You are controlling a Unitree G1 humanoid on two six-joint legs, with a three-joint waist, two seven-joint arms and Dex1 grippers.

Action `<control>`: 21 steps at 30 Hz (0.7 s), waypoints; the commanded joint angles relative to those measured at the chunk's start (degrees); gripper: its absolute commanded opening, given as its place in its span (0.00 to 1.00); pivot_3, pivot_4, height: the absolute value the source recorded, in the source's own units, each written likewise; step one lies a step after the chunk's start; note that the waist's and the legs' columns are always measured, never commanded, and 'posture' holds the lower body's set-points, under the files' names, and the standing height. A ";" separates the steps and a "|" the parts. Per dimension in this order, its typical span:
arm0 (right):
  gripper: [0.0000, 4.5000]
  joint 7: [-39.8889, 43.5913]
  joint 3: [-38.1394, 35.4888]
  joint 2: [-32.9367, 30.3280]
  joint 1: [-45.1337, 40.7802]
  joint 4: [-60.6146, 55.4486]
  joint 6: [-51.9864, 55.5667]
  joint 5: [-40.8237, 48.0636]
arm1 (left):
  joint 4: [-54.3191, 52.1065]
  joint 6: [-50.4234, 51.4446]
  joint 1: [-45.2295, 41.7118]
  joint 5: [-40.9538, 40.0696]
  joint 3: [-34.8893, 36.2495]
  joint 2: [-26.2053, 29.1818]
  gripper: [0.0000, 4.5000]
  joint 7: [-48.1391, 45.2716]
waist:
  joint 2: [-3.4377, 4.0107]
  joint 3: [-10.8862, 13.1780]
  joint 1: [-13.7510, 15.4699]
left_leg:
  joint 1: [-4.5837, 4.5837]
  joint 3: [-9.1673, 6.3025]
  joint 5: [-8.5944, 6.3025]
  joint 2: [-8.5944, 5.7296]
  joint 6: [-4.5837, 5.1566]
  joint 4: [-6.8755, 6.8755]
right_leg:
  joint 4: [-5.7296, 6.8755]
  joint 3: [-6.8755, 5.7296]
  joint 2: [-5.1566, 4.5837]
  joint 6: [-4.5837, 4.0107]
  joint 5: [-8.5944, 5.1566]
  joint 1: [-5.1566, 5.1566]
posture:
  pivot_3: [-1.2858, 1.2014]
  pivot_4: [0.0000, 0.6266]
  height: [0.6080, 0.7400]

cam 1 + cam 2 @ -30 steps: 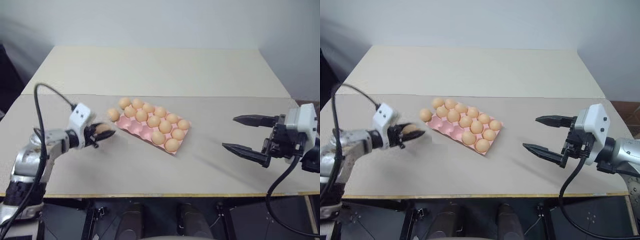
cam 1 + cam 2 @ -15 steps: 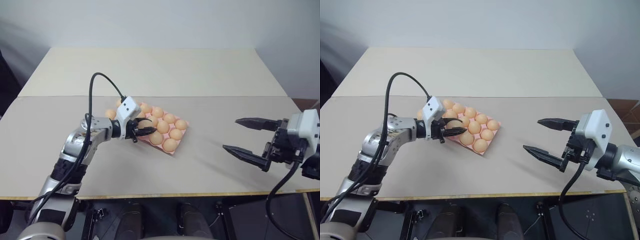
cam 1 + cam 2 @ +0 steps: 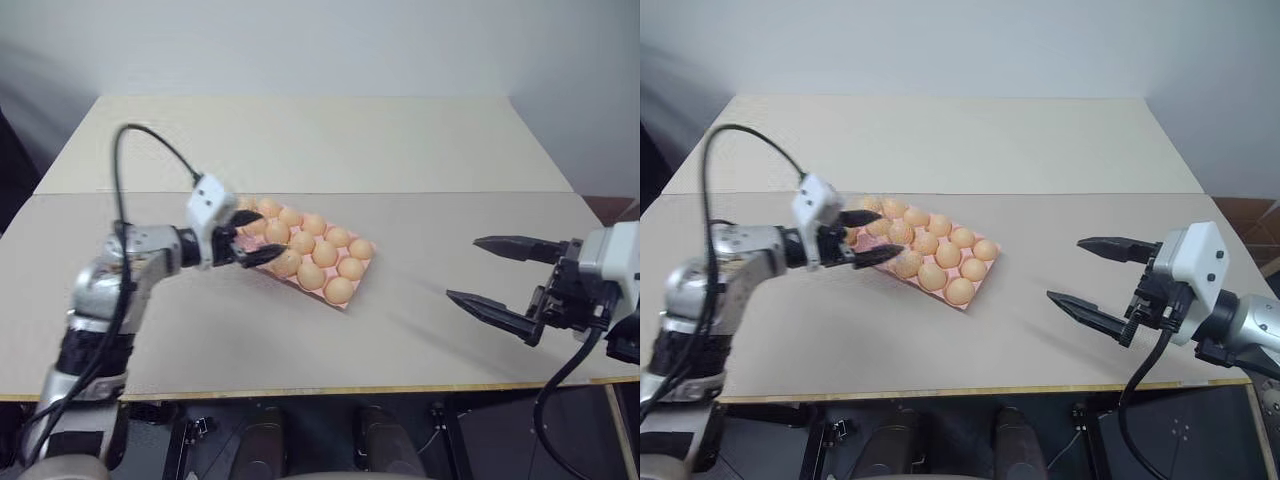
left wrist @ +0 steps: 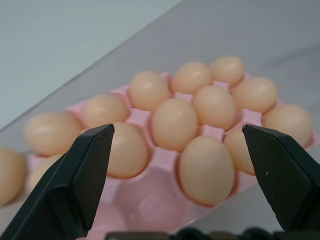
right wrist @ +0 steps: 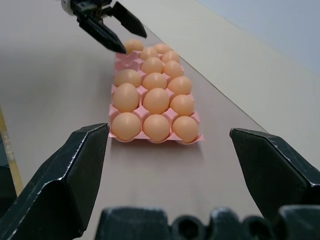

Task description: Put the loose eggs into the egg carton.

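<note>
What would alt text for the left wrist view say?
A pink moulded egg carton nearly full of tan-orange eggs, with two empty cups nearest the camera. The open left gripper frames it with two black fingers.

Left gripper [image 3: 243,241] covers the carton [image 3: 345,297] end nearest the table's left edge, so can't count the cups there or tell which are filled. An egg [image 4: 6,168] in the left wrist view is cut off by the frame edge; can't tell if it sits in a cup or loose on the table [image 3: 300,140]. Right arm is cut off at the frame edge in both eye views.
</note>
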 commanded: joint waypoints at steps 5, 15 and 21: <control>1.00 4.20 2.23 -0.02 -2.76 5.55 -4.84 -2.34 | -6.87 2.42 16.38 -9.10 21.37 6.13 0.99 -2.67 | 0.00 0.00 -0.14 | 0.00 0.02 0.00 0.06 0.00 0.00 | 0.01 -0.03 -0.03 -0.15 -0.08 -0.03 | 0.52 0.24 1.00; 1.00 6.36 6.72 -1.04 -9.14 10.44 -4.95 -3.84 | -17.46 -0.35 34.78 -10.30 31.32 0.31 0.99 5.01 | -0.01 0.00 1.10 | 0.04 0.03 0.01 0.09 -0.05 0.02 | 0.05 -0.08 -0.14 -0.38 -0.20 -0.02 | 0.52 0.24 1.00; 1.00 6.24 7.20 -1.84 -10.94 10.07 -4.10 -3.45 | -17.82 2.92 30.84 -11.54 28.66 0.01 0.99 10.78 | -0.01 -0.01 0.87 | 0.01 0.08 0.01 0.08 -0.04 -0.02 | -0.01 -0.05 -0.10 -0.38 -0.20 -0.05 | 0.52 0.24 1.00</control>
